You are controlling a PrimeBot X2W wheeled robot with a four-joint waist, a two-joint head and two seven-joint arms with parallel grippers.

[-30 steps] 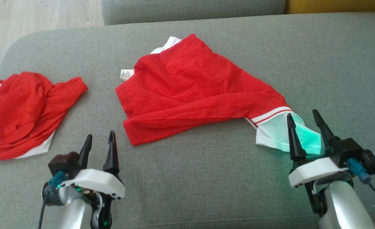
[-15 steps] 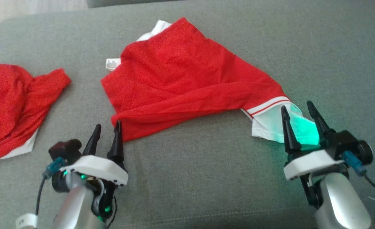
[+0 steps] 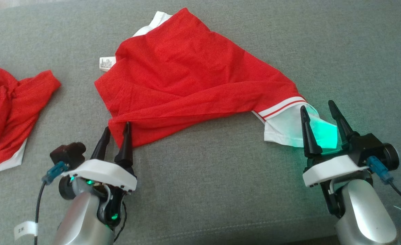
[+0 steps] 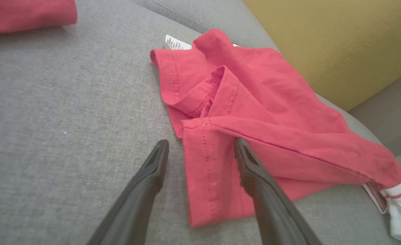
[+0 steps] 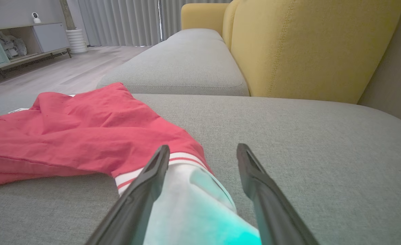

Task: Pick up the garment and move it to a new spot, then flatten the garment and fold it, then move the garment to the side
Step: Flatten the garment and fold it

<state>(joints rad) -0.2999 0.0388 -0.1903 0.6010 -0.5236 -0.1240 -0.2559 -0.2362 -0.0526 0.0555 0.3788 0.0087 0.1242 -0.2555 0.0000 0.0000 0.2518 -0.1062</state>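
Our left hand (image 3: 117, 126) and right hand (image 3: 316, 105), open and empty, straddle the rumpled red shirt (image 3: 193, 81); flattening, folding remain.

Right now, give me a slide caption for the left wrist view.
Left gripper, jaws open, straddles the hemmed corner of the red garment on the grey cushion.

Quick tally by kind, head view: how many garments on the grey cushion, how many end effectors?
Red garments: 2, the centre garment and the crumpled garment at left
End effectors: 2, the left end effector and the right end effector
Total: 4
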